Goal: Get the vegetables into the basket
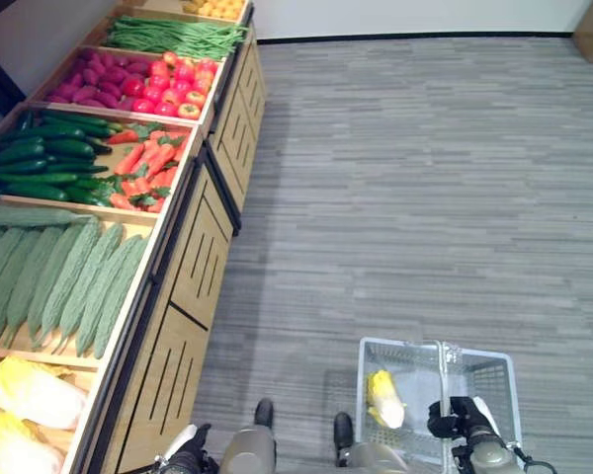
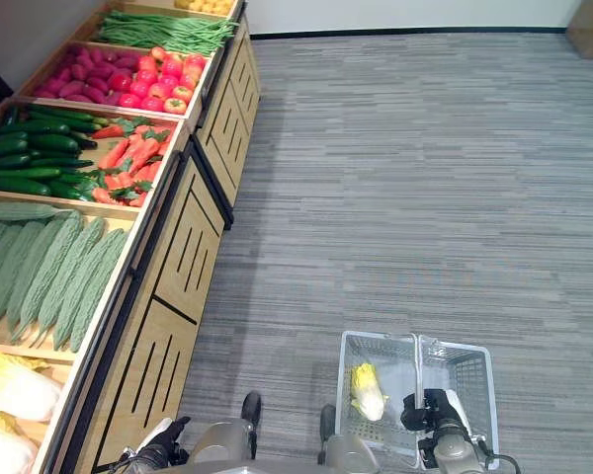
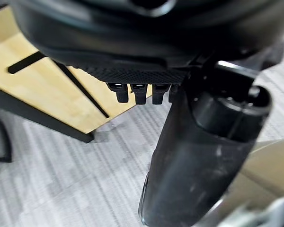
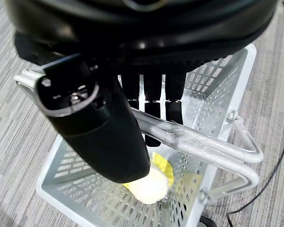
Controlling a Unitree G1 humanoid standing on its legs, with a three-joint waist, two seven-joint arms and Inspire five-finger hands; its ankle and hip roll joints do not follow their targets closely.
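At five o'clock of the head view, a white basket (image 1: pixel 420 355) is carried by its handles in the right hand (image 1: pixel 462 417), with one pale cabbage (image 1: pixel 384 400) already lying inside.

The right hand's fingers (image 4: pixel 152 90) are curled round the paired handles (image 4: pixel 199 144), seemingly so that the basket hangs level and open-topped for loading. The left hand (image 1: pixel 186 452), at seven o'clock beside the wooden stand (image 1: pixel 193 267), holds nothing, its fingers (image 3: pixel 139 92) spread fully open, presumably kept free for picking. More cabbages (image 1: pixel 25 395) lie at eight o'clock, bitter gourds (image 1: pixel 59 276) at nine, cucumbers (image 1: pixel 49 158) and carrots (image 1: pixel 143 163) at ten. Most of the picking is judged still to be done.
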